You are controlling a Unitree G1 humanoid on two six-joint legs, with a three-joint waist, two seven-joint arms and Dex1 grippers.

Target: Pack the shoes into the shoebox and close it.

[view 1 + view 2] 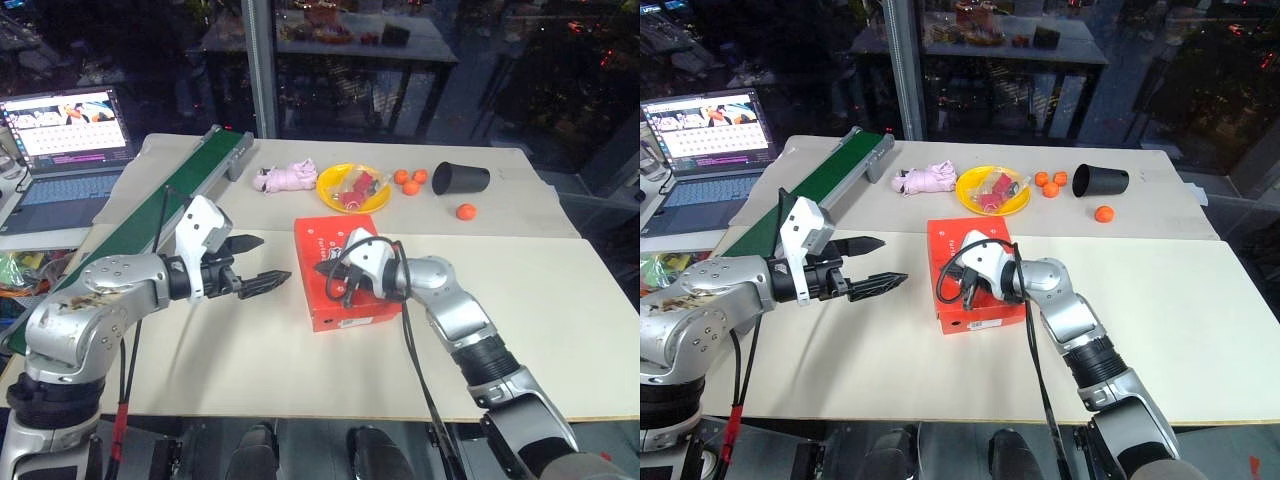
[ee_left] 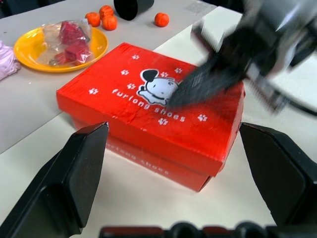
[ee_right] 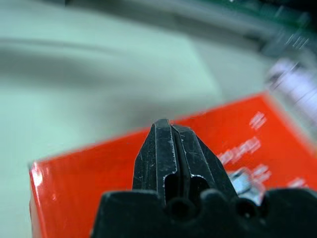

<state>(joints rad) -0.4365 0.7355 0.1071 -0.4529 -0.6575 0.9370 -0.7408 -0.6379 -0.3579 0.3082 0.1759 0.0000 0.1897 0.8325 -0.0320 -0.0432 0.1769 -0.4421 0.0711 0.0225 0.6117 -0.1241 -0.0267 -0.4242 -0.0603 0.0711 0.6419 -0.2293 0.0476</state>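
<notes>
On the counter (image 1: 250,360) before us the shoebox (image 1: 345,290) sits with its lid (image 2: 148,99) down, the white cartoon face and paw marks uppermost, so we judge the closing step to be in hand. We see no shoes outside the box and take them to be packed, though the lid hides the inside.

Our right gripper (image 1: 328,268) lies over the lid with its jaws pressed together, holding nothing; the tip rests on or just above the printed face, and we cannot tell whether it presses. Our left gripper (image 1: 250,262) hangs beside the box on its left, apart from it, jaws spread wide and empty, aimed at the near side.

In the left wrist view the lid seems to sit level on the base, with its front edge overlapping the wall. We judge the next move to call for the right jaws to open and draw away to the right, while the left jaws stay off the box.

Beyond the box lie a plate (image 1: 335,175), a pink toy (image 1: 290,178), oranges (image 1: 410,180) and a tipped cup (image 1: 458,178), well apart.
</notes>
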